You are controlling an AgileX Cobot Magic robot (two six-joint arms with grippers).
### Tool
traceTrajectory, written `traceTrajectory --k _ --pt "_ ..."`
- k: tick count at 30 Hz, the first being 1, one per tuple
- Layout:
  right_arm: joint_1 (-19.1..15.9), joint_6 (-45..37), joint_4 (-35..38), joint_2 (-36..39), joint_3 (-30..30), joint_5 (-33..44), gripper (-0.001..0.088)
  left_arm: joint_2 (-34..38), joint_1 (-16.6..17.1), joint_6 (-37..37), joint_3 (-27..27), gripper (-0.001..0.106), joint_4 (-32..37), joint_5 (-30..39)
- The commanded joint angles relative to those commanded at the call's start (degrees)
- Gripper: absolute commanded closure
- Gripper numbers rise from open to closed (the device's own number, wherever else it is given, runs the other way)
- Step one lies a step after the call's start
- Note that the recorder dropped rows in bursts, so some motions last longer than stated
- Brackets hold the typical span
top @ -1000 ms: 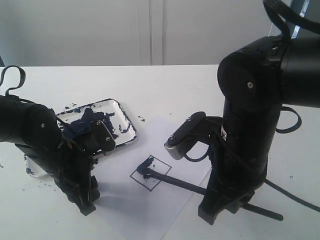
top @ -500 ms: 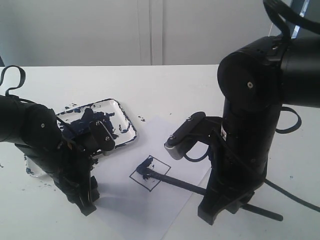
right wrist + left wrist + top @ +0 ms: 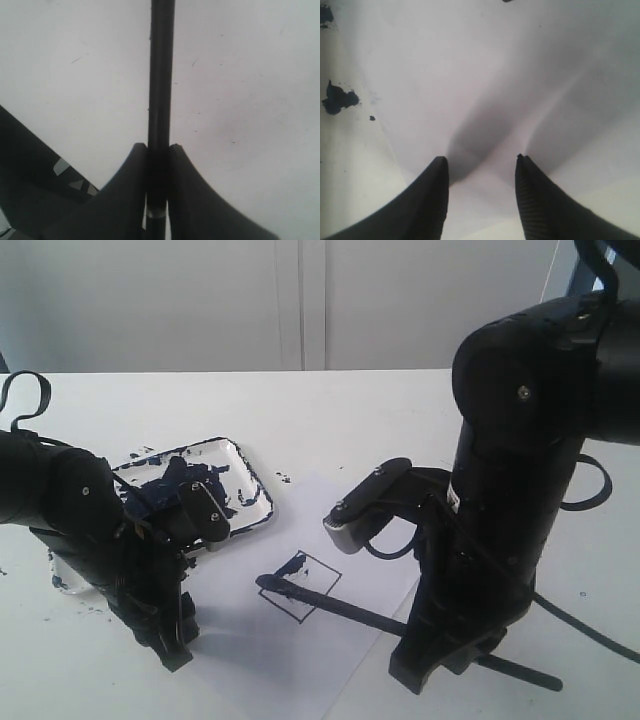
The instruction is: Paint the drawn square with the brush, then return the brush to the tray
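Note:
The drawn square lies tilted on the white paper, black-outlined, with a blue smear in its upper-left corner. The brush is a long black stick; its tip rests at the square's left corner and its tail pokes out behind the right arm. My right gripper is held above the table, shut on the brush handle. The paint-splattered tray sits at the left behind my left gripper, which is open and points down at the paper's left edge, nothing between its fingers.
The white paper sheet lies on the white table between the two arms. Blue paint spots mark the table beside the tray. A grey wall stands behind the table's far edge.
The right arm has shifted left, and the brush tip has slid from the square's upper-left corner down to its left corner. The left arm has not moved.

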Motion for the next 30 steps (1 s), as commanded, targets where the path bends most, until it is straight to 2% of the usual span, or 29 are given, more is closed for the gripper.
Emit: traceTrajectory --k 9,30 --pt "0.0 1.2 -2.7 0.0 0.1 0.0 0.0868 0.0 0.0 0.0 0.0 0.057 0.0 -0.2" --pt "0.0 1.7 -2.3 1.7 0.1 0.0 0.0868 0.0 0.0 0.0 0.0 0.057 0.0 -0.3"
